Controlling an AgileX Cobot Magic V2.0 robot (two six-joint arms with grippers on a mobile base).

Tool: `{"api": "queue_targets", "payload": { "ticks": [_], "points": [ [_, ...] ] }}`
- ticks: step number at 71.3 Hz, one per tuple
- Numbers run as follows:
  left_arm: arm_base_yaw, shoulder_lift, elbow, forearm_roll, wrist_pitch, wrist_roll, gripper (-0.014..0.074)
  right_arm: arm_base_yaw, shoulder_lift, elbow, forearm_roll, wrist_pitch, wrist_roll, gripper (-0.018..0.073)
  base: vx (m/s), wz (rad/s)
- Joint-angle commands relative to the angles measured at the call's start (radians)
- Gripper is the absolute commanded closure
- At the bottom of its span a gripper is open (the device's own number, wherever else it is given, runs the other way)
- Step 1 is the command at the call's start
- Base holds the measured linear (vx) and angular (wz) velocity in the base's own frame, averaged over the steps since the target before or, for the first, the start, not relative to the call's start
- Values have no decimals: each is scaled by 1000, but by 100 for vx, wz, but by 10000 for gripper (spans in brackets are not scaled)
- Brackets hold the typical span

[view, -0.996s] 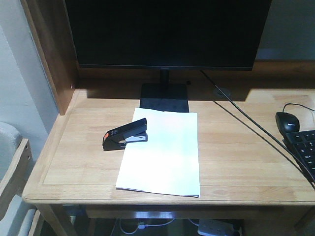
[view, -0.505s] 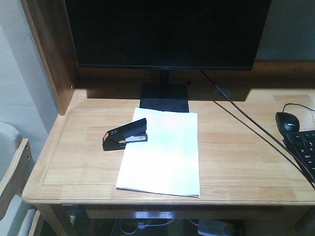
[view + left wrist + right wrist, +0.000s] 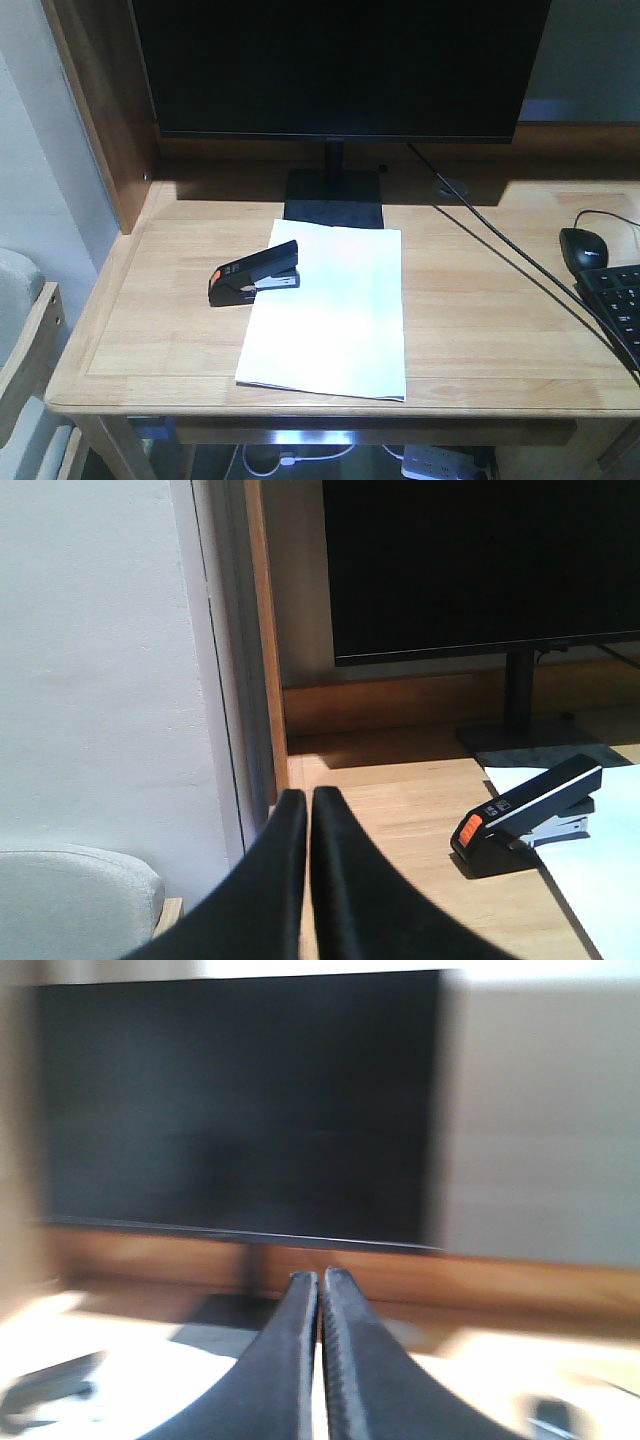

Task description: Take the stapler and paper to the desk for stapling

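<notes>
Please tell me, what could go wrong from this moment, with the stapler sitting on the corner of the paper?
1. The stapler rests on the upper left part of the paper; pulling the sheets could drag or tip it, and it may not be aligned for stapling.
2. Both grippers, left and right, look shut, so they must open before grasping.
3. The right wrist view is blurred, so aiming near the monitor and its cable could be unreliable.
</notes>
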Motion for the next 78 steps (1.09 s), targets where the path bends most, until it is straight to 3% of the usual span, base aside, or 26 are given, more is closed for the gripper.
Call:
{"api": "queue_targets", "payload": {
  "ticks": [1,10,16,23,35,50,62,78],
  "points": [
    [0,-15,11,-2,-70,-8,603,-2,6,-27,283,78,-394,569,0,0],
    [0,-15,11,-2,-70,-8,603,-3,6,-28,745,105,-984,569,0,0],
    [0,-15,11,-2,-70,-8,603,-30,6,-28,912,110,-1184,569,0,0],
    [0,-15,11,-2,-70,-8,603,-112,6,-28,979,94,-1198,569,0,0],
    [0,-15,11,-2,-70,-8,603,-226,6,-28,986,35,-1197,569,0,0],
    [0,-15,11,-2,-70,-8,603,-261,6,-13,1008,-19,-1193,569,0,0],
    [0,-15,11,-2,-70,-8,603,-261,-6,38,1247,-81,-1395,569,0,0],
    [0,-15,11,-2,-70,-8,603,-220,-166,184,1460,-197,-1536,569,0,0]
  ]
}}
